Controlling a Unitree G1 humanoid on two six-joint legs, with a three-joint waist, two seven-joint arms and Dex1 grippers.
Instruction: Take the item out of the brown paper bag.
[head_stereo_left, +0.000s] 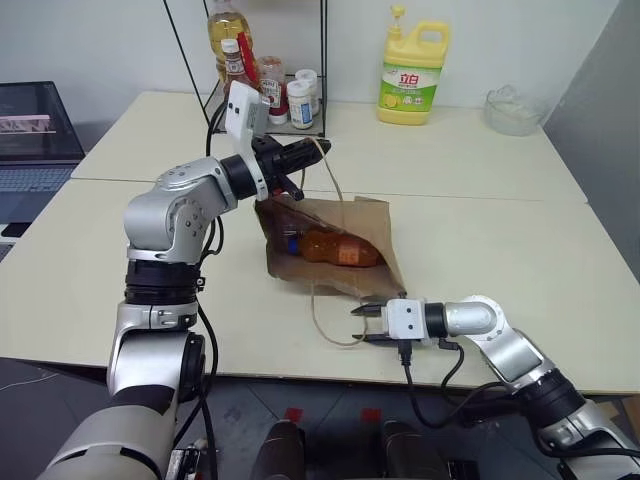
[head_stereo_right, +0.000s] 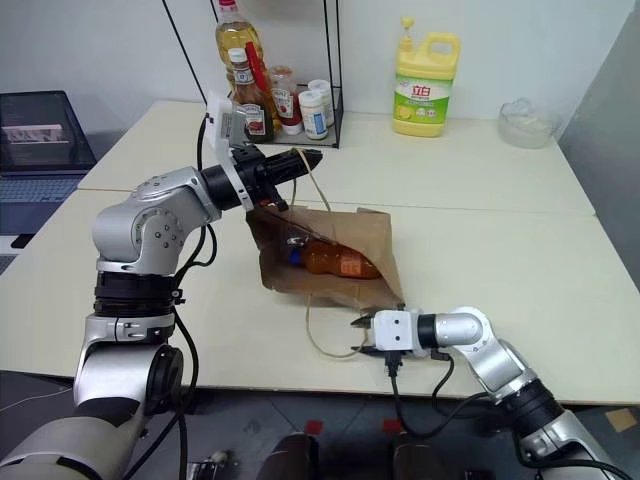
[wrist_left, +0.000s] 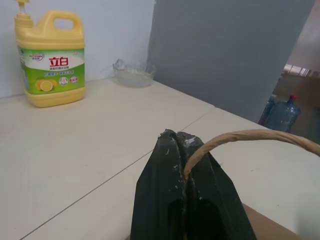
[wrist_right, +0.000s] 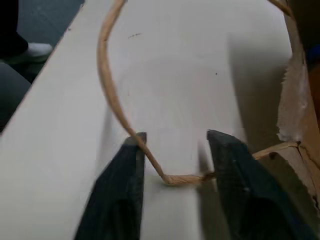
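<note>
The brown paper bag lies on its side on the table, its mouth facing the front edge. Inside it, the item, a small bottle of orange liquid with a blue cap, lies on its side and shows through the open mouth. My left gripper is shut on the bag's upper twine handle and holds it up above the bag. My right gripper is open low at the table's front edge, just in front of the bag's mouth. The lower twine handle runs loose between its fingers.
A yellow detergent jug and a glass bowl stand at the back right. A wire rack holding a tall oil bottle and jars is at the back, behind my left gripper. A laptop sits off the table to the left.
</note>
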